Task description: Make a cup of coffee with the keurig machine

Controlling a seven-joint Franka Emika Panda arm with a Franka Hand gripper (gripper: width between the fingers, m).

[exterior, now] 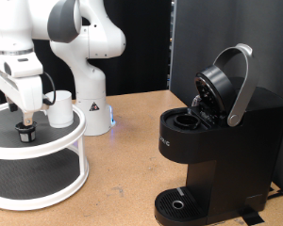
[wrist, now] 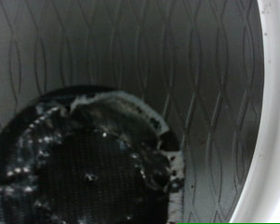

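Note:
My gripper (exterior: 26, 121) hangs straight down over the top tier of a white round stand, right above a small dark coffee pod (exterior: 26, 133) that rests on the black mesh. Up close in the wrist view, the pod (wrist: 89, 163) has a torn, shiny rim; no fingers show there. The white cup (exterior: 59, 108) stands on the same tier, just to the exterior view's right of the gripper. At the exterior view's right sits the black keurig machine (exterior: 217, 141), its silver-trimmed lid (exterior: 226, 80) raised and the pod chamber (exterior: 186, 121) open.
The two-tier stand (exterior: 47, 151) has a white rim (wrist: 271, 103) around its mesh. The arm's white base (exterior: 90, 108) rises behind the stand. Brown tabletop (exterior: 123, 179) lies between stand and machine. A round drip tray (exterior: 179, 202) sits at the machine's foot.

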